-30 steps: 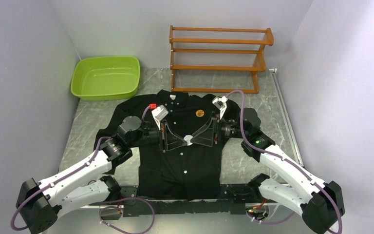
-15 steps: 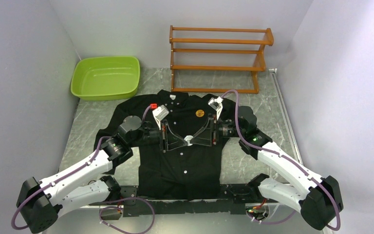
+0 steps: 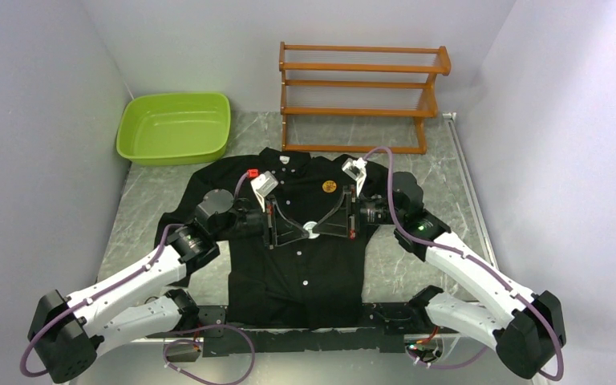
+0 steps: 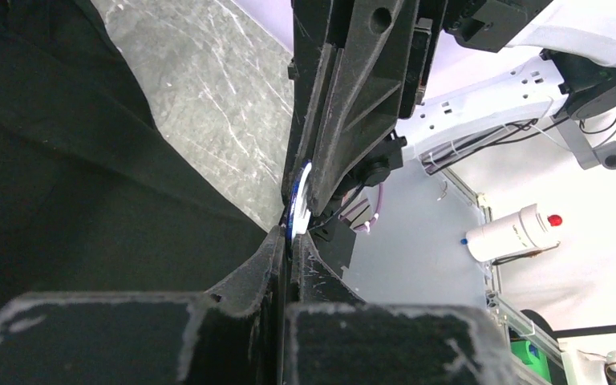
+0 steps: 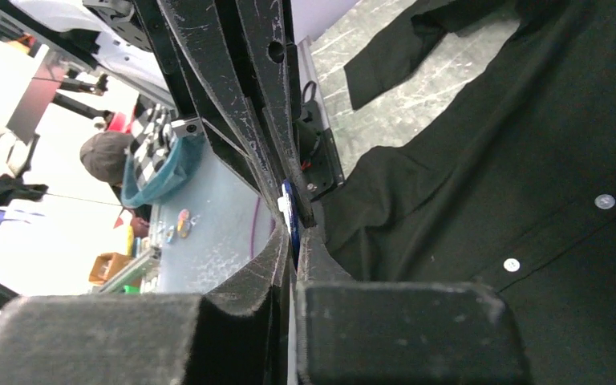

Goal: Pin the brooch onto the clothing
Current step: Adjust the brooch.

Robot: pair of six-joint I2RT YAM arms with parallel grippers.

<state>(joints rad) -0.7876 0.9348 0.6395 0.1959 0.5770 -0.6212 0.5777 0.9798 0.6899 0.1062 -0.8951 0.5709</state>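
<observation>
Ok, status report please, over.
Left gripper and right gripper both shut on one blue-edged disc, above black shirt. Orange badge lies on shirt chest. Nothing blocking.

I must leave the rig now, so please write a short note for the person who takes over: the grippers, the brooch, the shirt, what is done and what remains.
Left gripper: shut on a small blue-rimmed disc, over the shirt's button line.
Right gripper: shut on the same disc from the opposite side, tip to tip with the left.
Brooch: the blue-rimmed disc, held by both grippers; the orange badge on the shirt's chest is another one.
Shirt: spread front up on the table.
Done: both arms hold the disc.
Left: whether the badge is fastened cannot be told; the disc must still be pinned onto the shirt.
</observation>
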